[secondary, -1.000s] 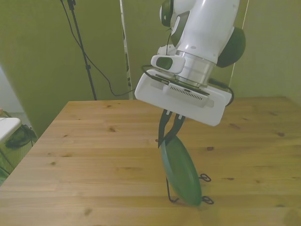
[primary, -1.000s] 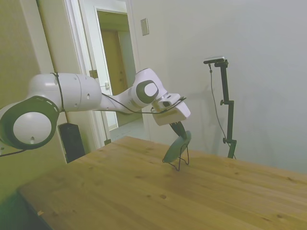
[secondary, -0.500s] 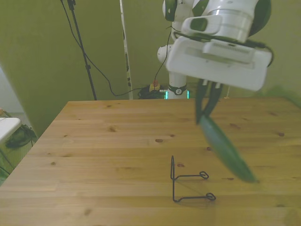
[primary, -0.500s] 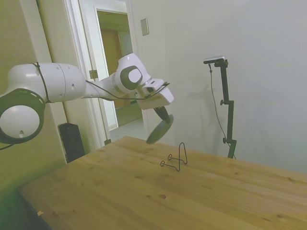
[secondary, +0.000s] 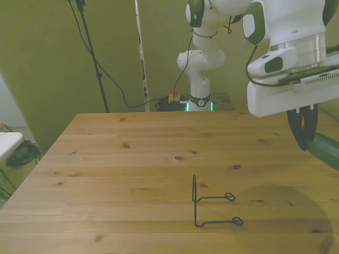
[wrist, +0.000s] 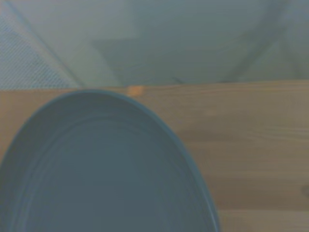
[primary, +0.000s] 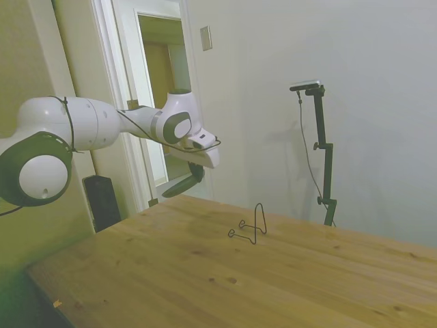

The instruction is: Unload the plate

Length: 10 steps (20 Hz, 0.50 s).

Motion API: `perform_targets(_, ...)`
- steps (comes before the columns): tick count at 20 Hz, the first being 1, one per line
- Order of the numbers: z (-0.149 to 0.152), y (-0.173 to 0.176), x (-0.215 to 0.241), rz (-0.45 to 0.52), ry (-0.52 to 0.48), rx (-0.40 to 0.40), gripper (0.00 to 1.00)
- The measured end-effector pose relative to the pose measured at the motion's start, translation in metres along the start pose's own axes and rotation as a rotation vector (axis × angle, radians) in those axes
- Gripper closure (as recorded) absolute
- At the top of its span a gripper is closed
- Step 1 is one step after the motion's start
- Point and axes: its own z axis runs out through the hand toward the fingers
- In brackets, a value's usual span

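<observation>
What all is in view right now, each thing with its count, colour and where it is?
plate: one, dark green, held in the air off the table, near its edge at the front view's right, clear of the stand
wire stand: one, thin black, standing bare on the table toward the near edge in the front view
table: one, light wood, carrying only the stand
doorway: one, white frame, open, behind the arm in the side view
arm: one, white, reaching over the table's edge
gripper: one, white body with dark fingers shut on the plate's rim
</observation>
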Motion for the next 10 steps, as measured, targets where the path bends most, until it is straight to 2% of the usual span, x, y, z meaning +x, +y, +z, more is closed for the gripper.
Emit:
perform_targets(2, 0.01, 0.002, -0.026, -0.017, -0.044, -0.004, 1.0)
perform_targets(5, 0.009, 0.014, -0.062, -0.015, -0.095, -0.022, 1.0)
perform_targets(10, -0.01, 0.086, -0.064, 0.077, -0.081, -0.073, 1.0)
